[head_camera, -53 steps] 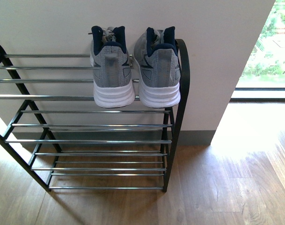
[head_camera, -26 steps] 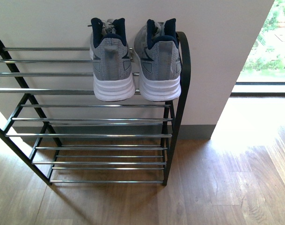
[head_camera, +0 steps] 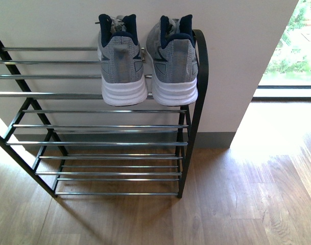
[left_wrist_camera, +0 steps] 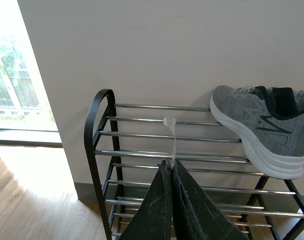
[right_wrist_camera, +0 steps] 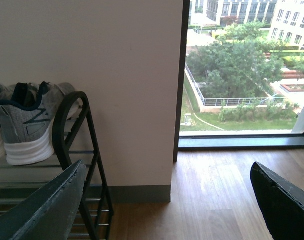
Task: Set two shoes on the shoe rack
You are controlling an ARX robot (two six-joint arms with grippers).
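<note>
Slightly higher in the front view than a second ago, the grey sneakers (head_camera: 123, 66) and shoe rack (head_camera: 201, 81) look shifted by camera motion, not moved themselves. Both shoes rest side by side on the top tier's right end, heels toward the robot. The left pincer (left_wrist_camera: 170, 167) is clenched on nothing, and the right pincer (right_wrist_camera: 166, 172) gapes wide, empty. Placement looks finished, with only withdrawal seemingly left.
</note>
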